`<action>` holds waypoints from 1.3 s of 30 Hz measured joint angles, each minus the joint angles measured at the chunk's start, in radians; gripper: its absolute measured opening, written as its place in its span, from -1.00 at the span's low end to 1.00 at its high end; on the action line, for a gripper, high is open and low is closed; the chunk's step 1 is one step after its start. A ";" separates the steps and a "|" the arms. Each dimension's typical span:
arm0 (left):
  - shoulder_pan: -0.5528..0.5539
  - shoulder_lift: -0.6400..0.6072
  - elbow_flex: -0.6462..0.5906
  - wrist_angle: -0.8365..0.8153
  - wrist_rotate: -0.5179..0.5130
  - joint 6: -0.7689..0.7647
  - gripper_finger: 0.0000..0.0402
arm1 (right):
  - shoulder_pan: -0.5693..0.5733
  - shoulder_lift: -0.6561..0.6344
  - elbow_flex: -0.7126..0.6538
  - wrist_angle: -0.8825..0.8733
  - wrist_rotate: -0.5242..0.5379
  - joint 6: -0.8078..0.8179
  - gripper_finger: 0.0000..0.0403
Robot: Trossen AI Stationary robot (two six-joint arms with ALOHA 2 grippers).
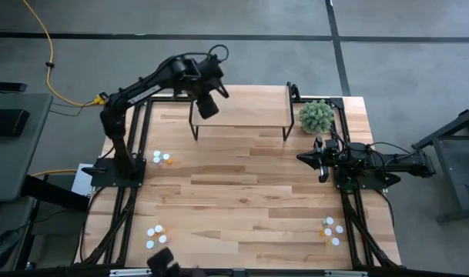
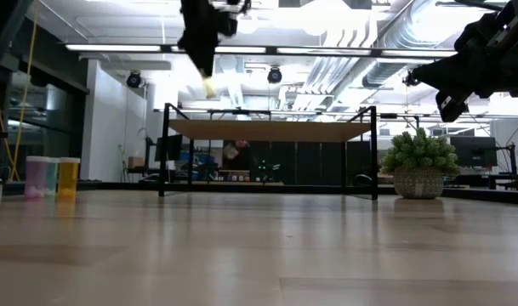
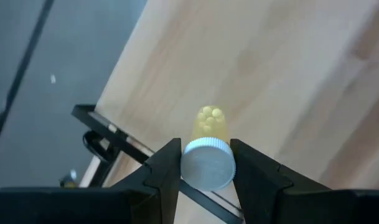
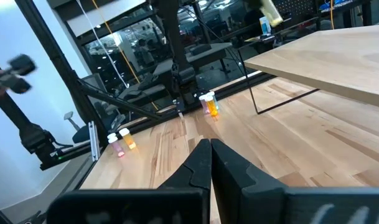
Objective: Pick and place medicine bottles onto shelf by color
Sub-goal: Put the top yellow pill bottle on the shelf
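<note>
My left gripper (image 1: 207, 105) hangs over the left end of the shelf (image 1: 242, 108), a light wood top on thin black legs, and is shut on a yellow medicine bottle with a white cap (image 3: 208, 163). The bottle also shows in the low view (image 2: 209, 87), above the shelf top (image 2: 271, 129). My right gripper (image 1: 307, 158) is shut and empty above the table's right side, its fingers together in the right wrist view (image 4: 209, 163). Other bottles stand upright on the tabletop in small groups at the left (image 1: 161, 158), near left (image 1: 155, 231) and near right (image 1: 332, 229). My left gripper pinches the yellow bottle by its white cap (image 3: 206, 149) between its two fingers (image 3: 167, 168). The fingers come from above, pointing down. The yellow body (image 3: 209, 123) hangs below the fingertips, slightly tilted, clear of the shelf top.
A fuzzy green plant ball in a pot (image 1: 316, 115) stands by the shelf's right end. The shelf's black frame edge (image 3: 111, 132) lies just below the held bottle. Black frame rails run along the table's left and right sides (image 1: 350, 200). Bare wood lies between the bottle groups.
</note>
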 joint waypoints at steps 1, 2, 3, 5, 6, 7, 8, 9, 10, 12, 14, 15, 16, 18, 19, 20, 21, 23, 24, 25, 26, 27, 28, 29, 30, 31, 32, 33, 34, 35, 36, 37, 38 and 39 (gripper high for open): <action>0.020 0.018 0.000 -0.004 0.005 -0.004 -0.40 | 0.000 0.000 0.000 0.000 0.000 0.000 -1.00; 0.039 0.034 0.000 -0.008 0.016 -0.003 -0.40 | 0.000 0.000 0.000 0.000 0.000 0.000 -1.00; 0.055 0.050 0.000 -0.010 0.022 -0.003 -0.40 | 0.000 0.000 0.000 0.000 0.000 0.000 -1.00; 0.077 0.075 0.000 -0.010 0.021 -0.004 -0.40 | 0.000 0.000 0.000 0.000 0.000 0.000 -1.00; 0.088 0.085 0.000 -0.010 0.022 -0.004 -0.40 | 0.000 0.000 0.000 0.000 0.000 0.000 -1.00; 0.099 0.093 0.000 -0.012 0.022 -0.004 -0.40 | 0.000 0.000 0.000 0.000 0.000 0.000 -1.00; 0.108 0.100 0.000 -0.018 0.022 -0.004 -0.40 | 0.000 0.000 0.000 0.000 0.000 0.000 -1.00; 0.115 0.107 0.000 -0.023 0.022 -0.004 -0.40 | 0.000 0.000 0.000 0.000 0.000 0.000 -1.00; 0.120 0.114 0.000 -0.025 0.022 -0.004 -0.40 | 0.000 0.000 0.000 0.000 0.000 0.000 -1.00; 0.133 0.122 0.000 -0.033 0.022 -0.005 -0.40 | 0.000 0.000 0.000 0.000 0.000 0.000 -1.00; 0.139 0.121 -0.001 -0.034 0.022 -0.004 -0.40 | 0.000 0.000 0.000 0.000 0.000 0.000 -1.00; 0.140 0.120 0.000 -0.034 0.021 -0.004 -0.40 | 0.000 0.000 0.000 0.000 0.000 0.000 -1.00; 0.140 0.120 0.000 -0.034 0.017 -0.004 -0.40 | 0.000 0.000 0.000 0.000 0.000 0.000 -1.00; 0.145 0.120 0.000 -0.035 0.015 -0.004 -0.40 | 0.000 0.000 0.000 0.000 0.000 0.000 -1.00; 0.148 0.120 0.000 -0.037 0.019 -0.007 -0.40 | 0.000 0.000 0.000 0.000 0.000 0.000 -1.00; 0.151 0.120 0.000 -0.038 0.021 -0.015 -0.40 | 0.000 0.000 0.000 0.000 0.000 0.000 -1.00; 0.152 0.120 0.000 -0.038 0.021 -0.021 -0.40 | 0.000 0.000 0.000 0.000 0.000 0.000 -1.00; 0.153 0.120 0.000 -0.037 0.023 -0.018 -0.40 | 0.000 0.000 0.000 0.000 0.000 0.000 -1.00; 0.153 0.120 0.000 -0.036 0.026 -0.015 -0.40 | 0.000 0.000 0.000 0.000 0.000 0.000 -1.00; 0.152 0.120 0.000 -0.036 0.030 -0.015 -0.40 | 0.000 0.000 0.000 0.000 0.000 0.000 -1.00; 0.151 0.120 0.000 -0.036 0.030 -0.015 -0.40 | 0.000 0.000 0.000 0.000 0.000 0.000 -1.00; 0.151 0.120 0.000 -0.036 0.032 -0.015 -0.40 | 0.000 0.000 0.000 0.000 0.000 0.000 -1.00; 0.151 0.120 0.000 -0.036 0.035 -0.015 -0.40 | 0.000 0.000 0.000 0.000 0.000 0.000 -1.00; 0.151 0.120 0.000 -0.035 0.037 -0.015 -0.40 | 0.000 0.000 0.000 0.000 0.000 0.000 -1.00; 0.152 0.120 0.000 -0.035 0.042 -0.015 -0.40 | 0.000 0.000 0.000 0.000 0.000 0.000 -1.00; 0.152 0.120 0.000 -0.035 0.050 -0.015 -0.40 | 0.000 0.000 0.000 0.000 0.000 0.000 -1.00; 0.152 0.120 0.000 -0.035 0.052 -0.015 -0.40 | 0.000 0.000 0.000 0.000 0.000 0.000 -1.00; 0.152 0.120 0.000 -0.035 0.056 -0.015 -0.40 | 0.000 0.000 0.000 0.000 0.000 0.000 -1.00; 0.152 0.120 0.000 -0.035 0.062 -0.015 -0.40 | 0.000 0.000 0.000 0.000 0.000 0.000 -1.00; 0.152 0.120 0.000 -0.035 0.066 -0.015 -0.40 | 0.000 0.000 0.000 0.000 0.000 0.000 -1.00; 0.151 0.120 0.000 -0.035 0.067 -0.015 -0.40 | 0.000 0.000 0.000 0.000 0.000 0.000 -1.00; 0.151 0.120 0.000 -0.035 0.069 -0.015 -0.40 | 0.000 0.000 0.000 0.000 0.000 0.000 -1.00; 0.151 0.120 0.000 -0.035 0.069 -0.015 -0.40 | 0.000 0.000 0.000 0.000 0.000 0.000 -1.00; 0.151 0.120 0.000 -0.035 0.069 -0.015 -0.40 | 0.000 0.000 0.000 0.000 0.000 0.000 -1.00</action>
